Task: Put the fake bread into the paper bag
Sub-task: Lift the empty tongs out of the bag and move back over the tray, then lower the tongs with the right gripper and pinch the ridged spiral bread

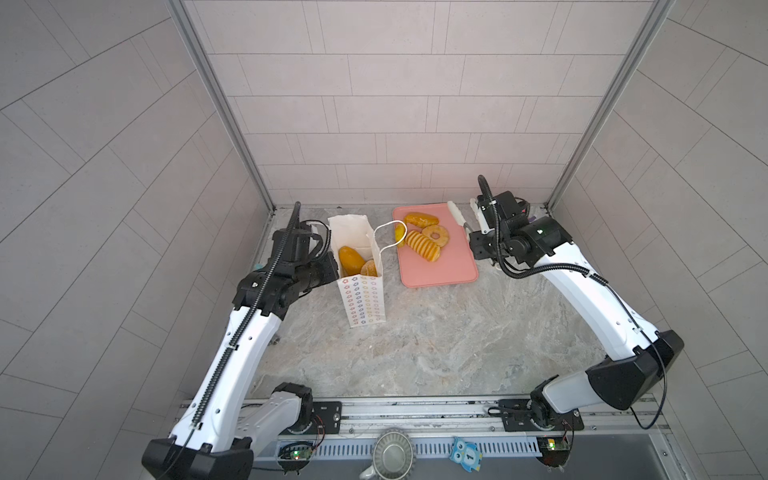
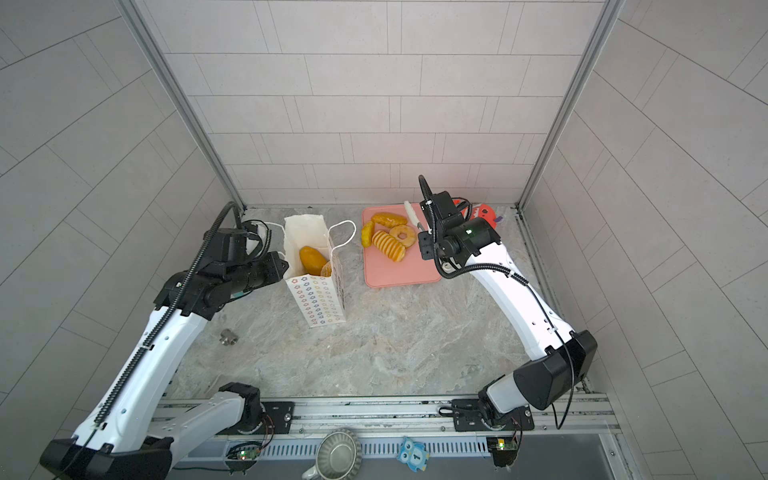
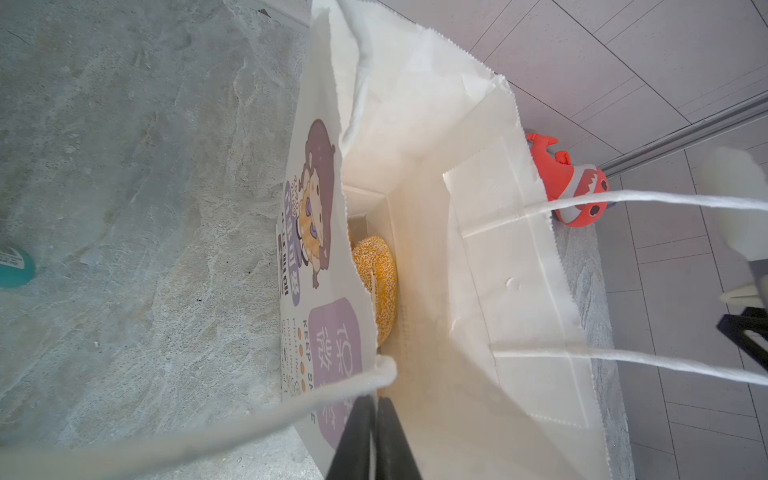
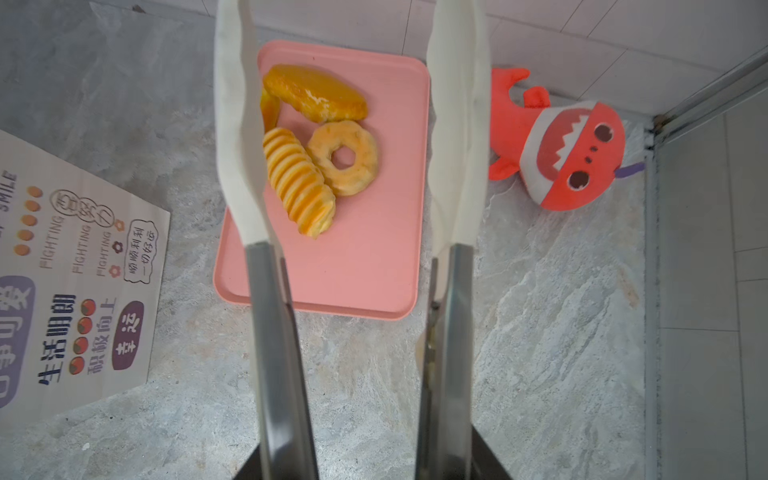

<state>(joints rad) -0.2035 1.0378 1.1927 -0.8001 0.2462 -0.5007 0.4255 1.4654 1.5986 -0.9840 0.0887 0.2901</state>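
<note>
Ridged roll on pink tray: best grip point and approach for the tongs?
I'd grip the ridged roll across its width, tongs coming from above, a tip on each long flank. It lies flat; the ring doughnut touches one flank, so bite nearer the free end over bare pink tray.

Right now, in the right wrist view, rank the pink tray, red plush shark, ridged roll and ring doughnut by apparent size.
pink tray
red plush shark
ridged roll and ring doughnut: too alike to rank

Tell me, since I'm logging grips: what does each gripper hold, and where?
Left gripper pinches the paper bag at its top rim; right gripper holds the tongs by their steel arms, tips empty.
</note>
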